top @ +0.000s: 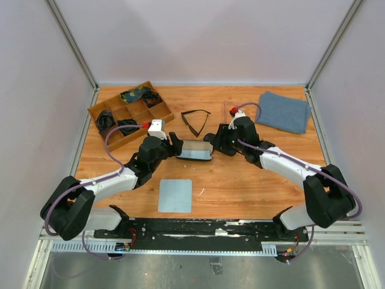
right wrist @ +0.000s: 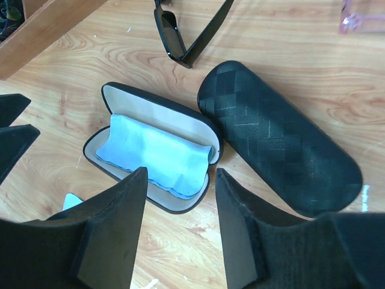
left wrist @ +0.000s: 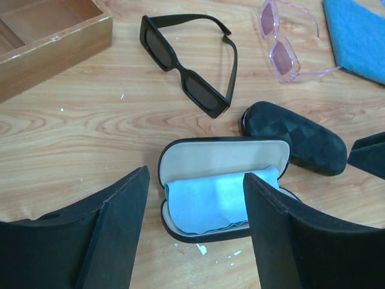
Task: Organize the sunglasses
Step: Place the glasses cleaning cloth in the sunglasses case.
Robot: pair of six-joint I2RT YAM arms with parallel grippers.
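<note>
Both grippers stand with jaws apart and hold nothing: the left gripper (left wrist: 195, 176) and right gripper (right wrist: 180, 174) face each other across the open case (top: 195, 150) on the desk (top: 252, 180). The black sunglasses (left wrist: 189, 75) lie just beyond that case, away from the arm bases and about midway between the arms. Their front runs diagonally in the left wrist view, temples unfolded. The pink sunglasses (left wrist: 283, 42) sit farther off on the right arm's side. We judge either arm could reach forward for the black pair
</note>
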